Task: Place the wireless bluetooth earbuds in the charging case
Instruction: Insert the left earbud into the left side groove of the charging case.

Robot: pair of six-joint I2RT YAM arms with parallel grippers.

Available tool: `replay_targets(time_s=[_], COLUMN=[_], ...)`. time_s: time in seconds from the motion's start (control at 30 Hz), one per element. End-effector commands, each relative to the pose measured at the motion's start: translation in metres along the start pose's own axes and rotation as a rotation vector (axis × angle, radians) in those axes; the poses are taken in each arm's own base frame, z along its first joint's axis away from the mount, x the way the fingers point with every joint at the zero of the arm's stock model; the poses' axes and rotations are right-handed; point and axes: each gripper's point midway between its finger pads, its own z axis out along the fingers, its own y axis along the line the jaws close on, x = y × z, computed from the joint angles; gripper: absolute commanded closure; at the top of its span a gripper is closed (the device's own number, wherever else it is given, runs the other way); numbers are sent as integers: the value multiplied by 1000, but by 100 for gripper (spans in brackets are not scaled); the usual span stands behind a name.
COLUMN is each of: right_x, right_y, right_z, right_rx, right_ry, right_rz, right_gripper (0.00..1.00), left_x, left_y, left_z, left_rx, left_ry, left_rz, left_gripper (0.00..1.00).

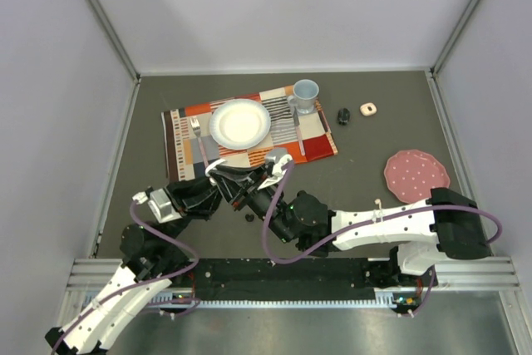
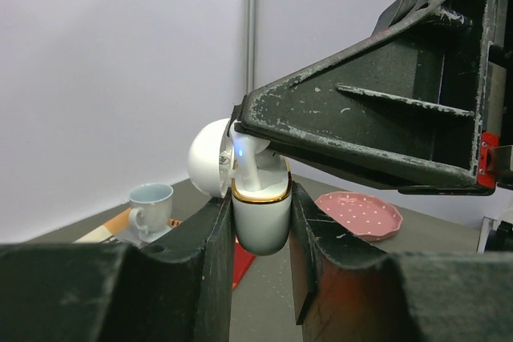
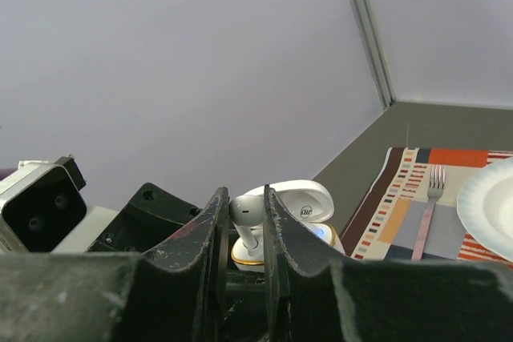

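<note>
My left gripper (image 2: 261,198) is shut on the white charging case (image 2: 260,230), which has a gold rim and stands upright with its lid (image 2: 207,159) swung open. My right gripper (image 3: 244,193) is shut on a white wireless bluetooth earbud (image 3: 247,211). The earbud's stem (image 2: 250,170) points down into the case's mouth, beside a blue light. In the top view both grippers meet above the table in front of the placemat, left gripper (image 1: 214,184) facing right gripper (image 1: 249,189). A tiny dark thing (image 1: 249,218) lies on the table below them, too small to identify.
A striped placemat (image 1: 316,135) carries a white plate (image 1: 240,123), a fork (image 1: 198,135) and a pale blue cup (image 1: 305,96). A small black thing (image 1: 343,115) and a small cream one (image 1: 368,109) lie right of it. A pink dotted plate (image 1: 416,175) sits at the right.
</note>
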Motion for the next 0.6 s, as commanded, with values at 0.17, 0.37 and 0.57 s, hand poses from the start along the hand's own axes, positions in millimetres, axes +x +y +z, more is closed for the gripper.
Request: replay_targets(time_s=[0.17, 0.37, 0.57], right_x=[7, 16, 19], right_y=[-2, -5, -5], right_z=[3, 0, 1], right_rx=[9, 12, 14], right_ry=[4, 34, 48], right_rz=[5, -39, -88], right_gripper=[100, 100, 98], left_x=[-37, -44, -43], left_y=[0, 3, 2], left_z=[1, 0, 0], left_rx=[-14, -30, -24], left_ry=[-131, -151, -142], left_rz=[10, 25, 32], left_gripper=[100, 100, 100])
